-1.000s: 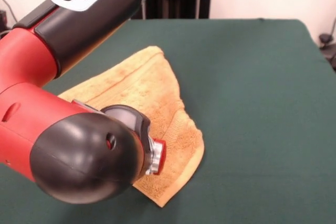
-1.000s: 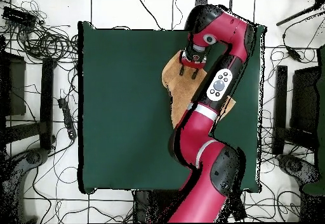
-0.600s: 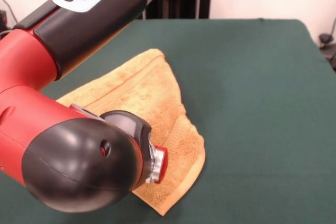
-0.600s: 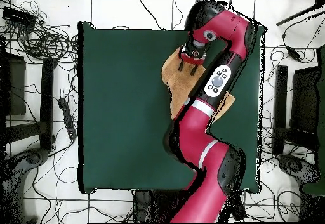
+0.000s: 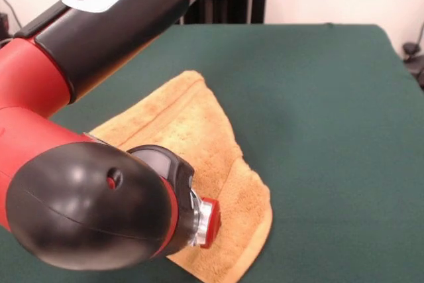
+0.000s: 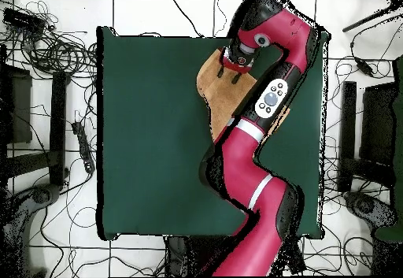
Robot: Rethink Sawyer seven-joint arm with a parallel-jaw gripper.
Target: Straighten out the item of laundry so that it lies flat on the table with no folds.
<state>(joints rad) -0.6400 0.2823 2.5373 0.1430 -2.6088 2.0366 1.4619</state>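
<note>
Directly beneath the claw, which is open, the golden-orange terry-cloth towel is spread on the dark green felt-covered table, one corner folded over, apparently awaiting flattening.

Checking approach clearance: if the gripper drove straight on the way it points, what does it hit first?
Most likely the golden-orange terry-cloth towel: the gripper points downward over it. The height above it is unclear.
</note>
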